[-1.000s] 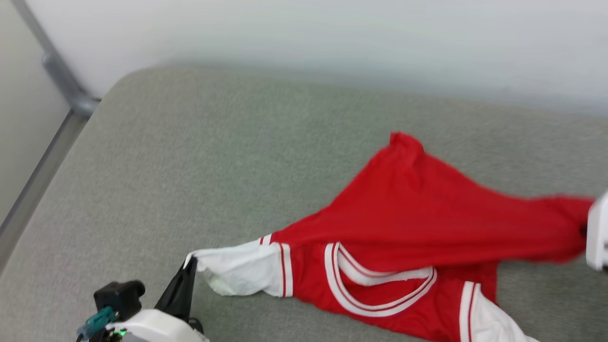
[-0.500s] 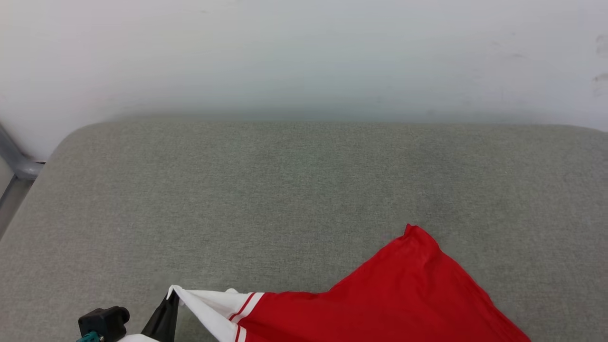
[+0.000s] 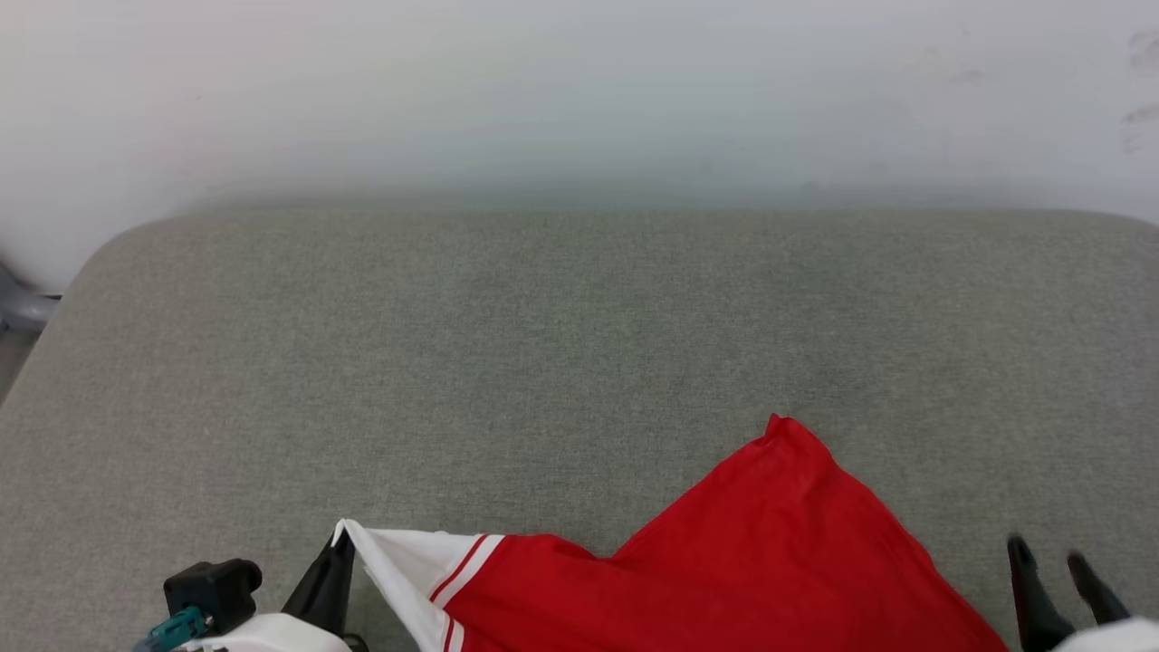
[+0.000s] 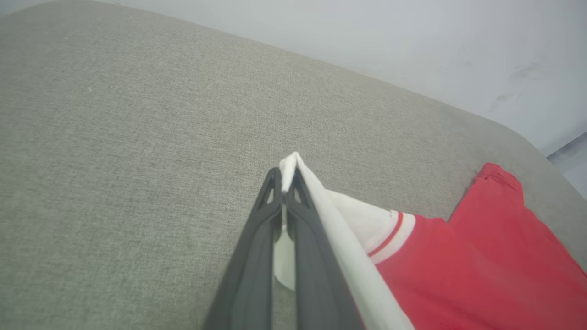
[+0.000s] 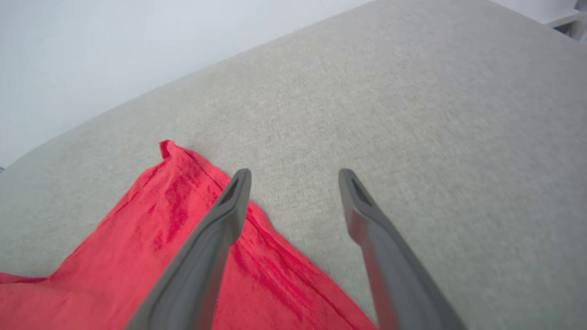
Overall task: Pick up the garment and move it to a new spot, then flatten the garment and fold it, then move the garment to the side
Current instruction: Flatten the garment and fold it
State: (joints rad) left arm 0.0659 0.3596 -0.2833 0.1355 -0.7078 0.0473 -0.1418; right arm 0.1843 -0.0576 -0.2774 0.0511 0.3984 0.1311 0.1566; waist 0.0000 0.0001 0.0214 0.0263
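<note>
My left claw [image 4: 284,176] is pinched shut on the edge of the white sleeve [image 3: 398,566] of the garment [image 3: 779,543], and the cloth runs taut from my fingertips. My right claw [image 5: 296,176] stands wide and holds nothing. Both of its fingers are over the grey pad, just right of the red cloth's edge. The garment lies low in the head view, close to me, plain red face up, with red-and-white striped trim where the sleeve meets the body. One red corner points toward the white wall [image 3: 543,91]. Past it, open pad stretches to the rounded far edge and out to both sides.
</note>
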